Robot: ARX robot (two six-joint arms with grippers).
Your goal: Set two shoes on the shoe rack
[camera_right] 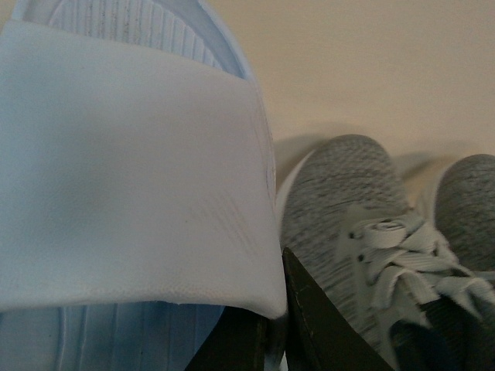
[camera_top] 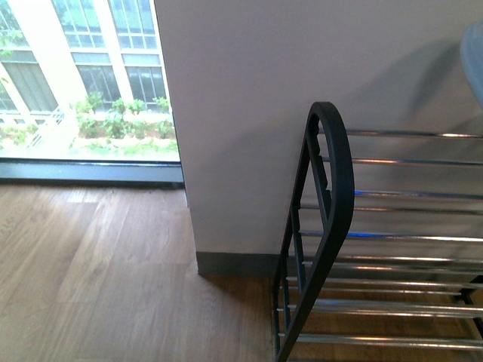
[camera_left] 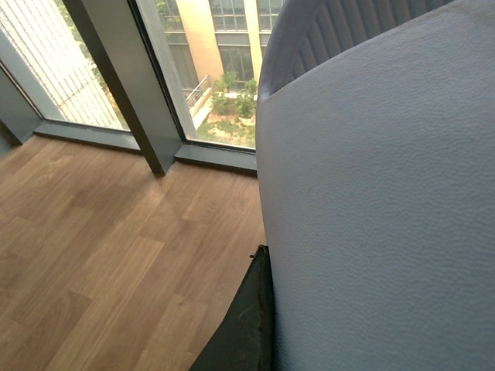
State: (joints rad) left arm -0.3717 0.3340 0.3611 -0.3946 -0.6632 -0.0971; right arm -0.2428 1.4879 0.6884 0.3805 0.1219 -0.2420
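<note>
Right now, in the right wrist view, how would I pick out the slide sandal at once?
Start at the cream wall; before it sit two grey knit lace-up sneakers. Beside them, closest to the camera, is the pale blue slide sandal. Unlike them it has no laces, only one broad smooth strap over a ribbed footbed.

Front: faced wall (camera_top: 302,60) and shoe rack (camera_top: 341,188) end, mid-range. Wrists: sat close against slide sandals (camera_left: 371,216) (camera_right: 131,170). Shared by front, left wrist: window (camera_top: 83,75) (camera_left: 224,69).

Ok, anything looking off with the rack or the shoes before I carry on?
Nothing stands out. The shoe rack stands upright and looks straight, the pale blue slide looks undamaged, and the grey sneakers sit side by side.
</note>
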